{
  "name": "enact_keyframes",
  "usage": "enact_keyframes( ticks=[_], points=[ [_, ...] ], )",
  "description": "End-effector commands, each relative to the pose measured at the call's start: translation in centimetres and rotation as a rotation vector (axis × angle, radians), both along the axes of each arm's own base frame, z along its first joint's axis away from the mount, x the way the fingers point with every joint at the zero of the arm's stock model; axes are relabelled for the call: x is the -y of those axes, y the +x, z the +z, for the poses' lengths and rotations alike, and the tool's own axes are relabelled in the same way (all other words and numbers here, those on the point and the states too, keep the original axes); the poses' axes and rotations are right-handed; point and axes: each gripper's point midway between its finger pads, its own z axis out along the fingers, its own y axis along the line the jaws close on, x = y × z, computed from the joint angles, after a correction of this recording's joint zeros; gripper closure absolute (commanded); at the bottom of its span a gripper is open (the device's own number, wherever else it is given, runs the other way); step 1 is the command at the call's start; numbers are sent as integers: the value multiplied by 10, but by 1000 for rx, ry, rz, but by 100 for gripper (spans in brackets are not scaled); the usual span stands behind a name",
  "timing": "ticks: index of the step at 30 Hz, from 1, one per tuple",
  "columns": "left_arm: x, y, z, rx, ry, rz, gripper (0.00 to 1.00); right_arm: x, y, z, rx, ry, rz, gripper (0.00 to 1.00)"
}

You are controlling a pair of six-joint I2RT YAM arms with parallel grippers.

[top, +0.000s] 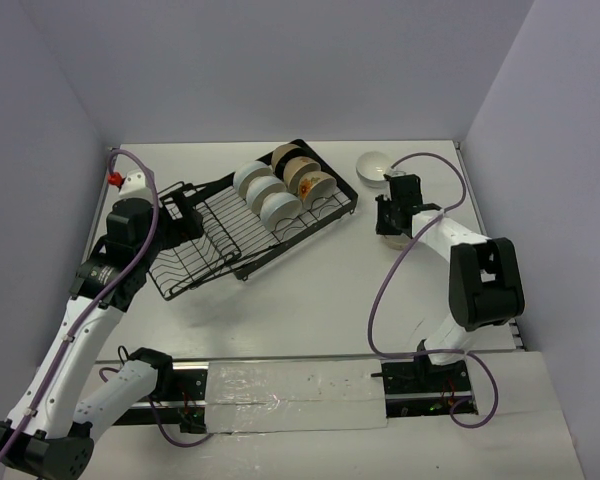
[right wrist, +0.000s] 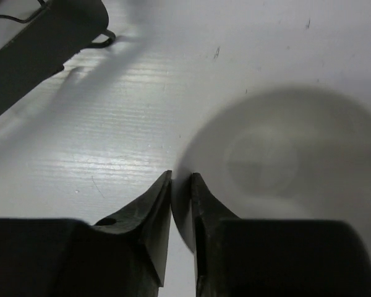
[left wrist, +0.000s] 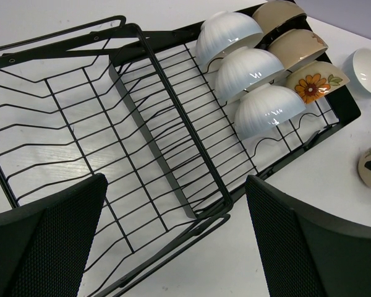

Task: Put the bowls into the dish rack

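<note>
Closest in, the right hand pinches the rim of a blurred pale bowl on the worktop, right of the dish rack. The left hand is spread wide over the rack's empty near section. Six bowls stand in its far section, and a white bowl sits just beyond.

- Dish rack: six bowls stand in its right section.
- White bowl: on the table, close beside the rack.
- Right gripper: over a cream bowl.
</note>
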Motion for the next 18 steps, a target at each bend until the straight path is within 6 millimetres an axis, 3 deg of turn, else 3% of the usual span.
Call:
enact_keyframes(
  ticks=[1, 5, 10, 15, 16, 18],
  points=[
    [6, 2, 5, 13, -8, -26, 1, -6, 7, 9, 35, 28, 20, 84],
    [9, 5, 6, 6, -16, -39, 1, -11, 1, 22, 71, 43, 27, 99],
    [18, 6, 10, 10, -50, -72, 1, -35, -12, 66, 183, 73, 104, 100],
    [31, 7, 14, 0, -106, -111, 1, -92, -35, 121, 338, 133, 304, 100],
    [37, 7, 16, -2, -137, -130, 1, -115, -46, 128, 357, 144, 382, 100],
    [43, 8, 17, -13, -166, -146, 1, -137, -58, 151, 419, 174, 456, 100]
  ],
)
